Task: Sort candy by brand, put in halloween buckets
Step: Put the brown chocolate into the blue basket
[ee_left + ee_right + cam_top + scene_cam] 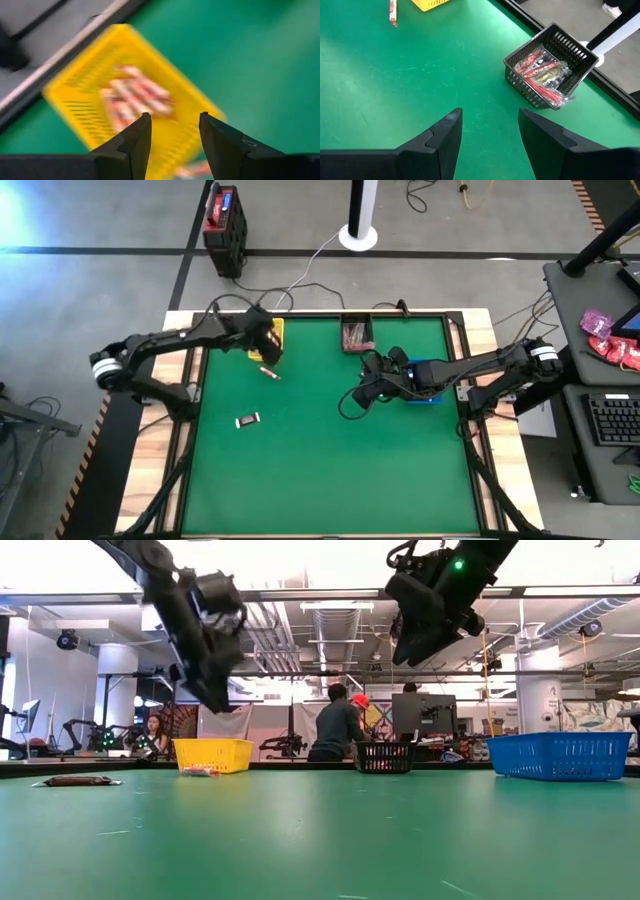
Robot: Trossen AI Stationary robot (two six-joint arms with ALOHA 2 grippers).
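Sorting looks nearly done: only two bars lie loose on the green desk (pixel 320 470). The left end effector (pixel 172 132) hovers over the yellow bin (pixel 272 330), fingers apart and empty, with a pink-red bar (pixel 269 372) just beside that bin; picking it up calls for a short drop and a close. A dark bar (pixel 247 420) lies farther out. The right end effector (pixel 487 132), also spread and empty, hangs between the black bin (pixel 551 65) and the blue bin (pixel 425 370). The bins are ribbed plastic mesh; the wrappers are glossy film
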